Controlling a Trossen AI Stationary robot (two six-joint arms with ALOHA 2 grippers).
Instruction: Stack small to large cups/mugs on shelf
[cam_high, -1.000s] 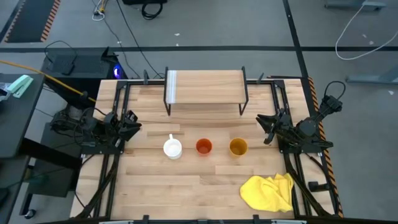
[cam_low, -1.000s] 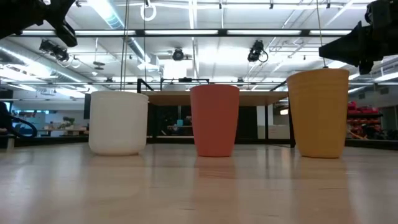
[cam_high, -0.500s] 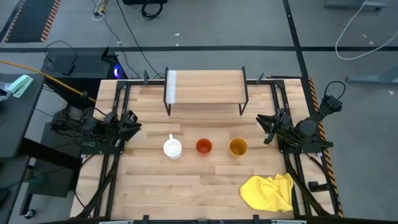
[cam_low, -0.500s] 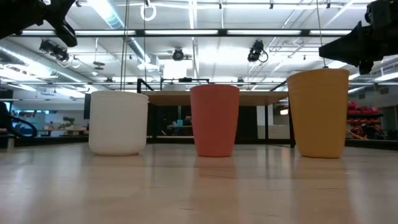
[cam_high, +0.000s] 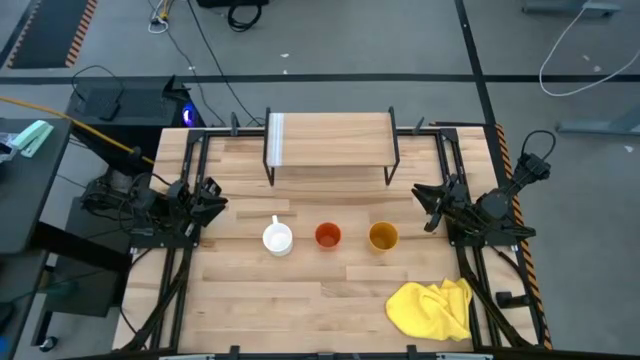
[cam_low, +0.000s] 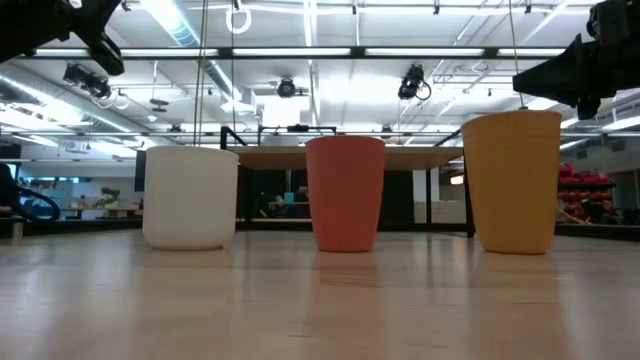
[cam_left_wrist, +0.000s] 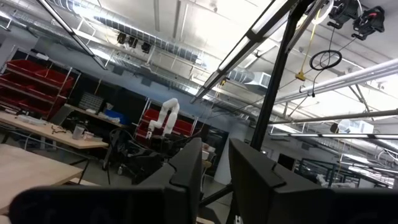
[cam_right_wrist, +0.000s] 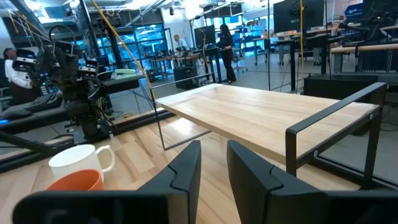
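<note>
Three cups stand upright in a row on the table in front of the shelf: the white mug, its handle toward the far edge, the orange-red cup and the taller yellow-orange cup. The low view shows them side by side: white mug, orange-red cup, yellow-orange cup. My left gripper hovers at the table's left edge, open and holding nothing. My right gripper hovers at the right edge, open, facing the shelf and the white mug.
A crumpled yellow cloth lies at the near right corner. The shelf stands on thin black legs at the far middle of the table, with a pale strip at its left end. Bare tabletop lies between the cups and the shelf.
</note>
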